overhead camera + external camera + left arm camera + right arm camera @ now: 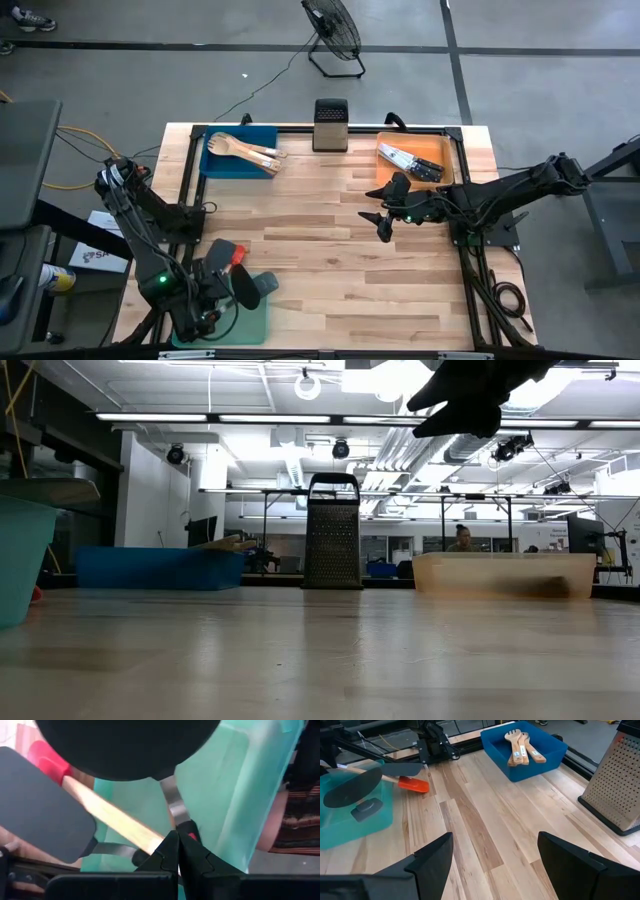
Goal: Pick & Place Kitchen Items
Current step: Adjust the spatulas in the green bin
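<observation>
High view: left gripper (pixel 205 300) sits pinched closed over the green tray (pixel 262 322) at the table's corner; right gripper (pixel 383 222), fingers spread, hovers above bare middle boards.

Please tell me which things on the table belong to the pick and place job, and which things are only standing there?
Part of the job:
wooden spoons in the blue tray
knives in the orange tray
red spatula, black spatula and grey spatula at the green tray

Only standing there:
box grater
floor fan, off the table
</observation>
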`<state>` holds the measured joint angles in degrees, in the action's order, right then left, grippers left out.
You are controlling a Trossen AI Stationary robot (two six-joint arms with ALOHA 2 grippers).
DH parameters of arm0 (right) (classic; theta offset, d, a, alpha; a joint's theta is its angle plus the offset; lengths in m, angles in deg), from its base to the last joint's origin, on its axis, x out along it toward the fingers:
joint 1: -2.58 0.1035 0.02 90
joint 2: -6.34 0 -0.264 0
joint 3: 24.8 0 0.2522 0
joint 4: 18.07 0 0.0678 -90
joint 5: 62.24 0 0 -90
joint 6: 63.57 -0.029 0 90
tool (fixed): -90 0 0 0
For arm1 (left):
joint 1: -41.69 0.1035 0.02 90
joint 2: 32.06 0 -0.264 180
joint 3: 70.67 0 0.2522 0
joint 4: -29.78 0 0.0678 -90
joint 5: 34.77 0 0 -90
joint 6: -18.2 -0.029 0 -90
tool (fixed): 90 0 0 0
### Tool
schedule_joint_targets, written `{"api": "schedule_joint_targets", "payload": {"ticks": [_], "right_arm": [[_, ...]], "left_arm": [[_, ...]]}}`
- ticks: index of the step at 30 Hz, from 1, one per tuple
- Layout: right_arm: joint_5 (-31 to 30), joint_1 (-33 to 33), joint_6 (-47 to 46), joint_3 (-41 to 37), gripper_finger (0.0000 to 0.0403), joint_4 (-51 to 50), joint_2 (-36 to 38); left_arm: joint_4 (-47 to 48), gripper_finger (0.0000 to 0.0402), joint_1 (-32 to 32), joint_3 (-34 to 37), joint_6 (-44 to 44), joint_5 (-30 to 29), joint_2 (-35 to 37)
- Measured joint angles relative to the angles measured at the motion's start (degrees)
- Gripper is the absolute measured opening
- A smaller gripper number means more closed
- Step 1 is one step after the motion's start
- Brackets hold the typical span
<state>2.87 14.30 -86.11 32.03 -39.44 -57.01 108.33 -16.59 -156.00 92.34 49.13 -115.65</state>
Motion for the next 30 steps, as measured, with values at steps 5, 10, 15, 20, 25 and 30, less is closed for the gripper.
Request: {"api": "schedule_joint_targets", "payload": {"ticks": [5, 10, 15, 20, 25, 30], "right_arm": [[0.0, 0.0, -0.1, 0.0, 0.0283, 0.0, 0.0], [0.0, 0.0, -0.3, 0.0, 0.0283, 0.0, 0.0], [0.5, 0.0, -0.3, 0.0, 0.0283, 0.0, 0.0], [1.9, 0.3, -0.3, 0.0, 0.0283, 0.0, 0.0], [2.4, 0.7, -0.3, 0.0, 0.0283, -0.1, 0.0], [2.7, 0.8, -0.4, 0.0, 0.0283, 0.0, 0.0]], "left_arm": [[3.0, 0.0, 0.0, 0.0, -0.2, 0.0, 0.0], [3.7, 0.0, 0.0, 0.0, -0.2, 0.2, 0.0], [2.3, 0.0, 0.0, 0.0, -0.1, 0.9, 0.0], [1.2, 0.0, 0.0, 0.0, 1.0, 0.9, -1.0], [0.4, 0.0, 0.0, 0.0, 0.7, 4.3, -4.4], [-1.2, 0.0, 0.0, 0.1, 0.7, 5.4, -7.5]]}}
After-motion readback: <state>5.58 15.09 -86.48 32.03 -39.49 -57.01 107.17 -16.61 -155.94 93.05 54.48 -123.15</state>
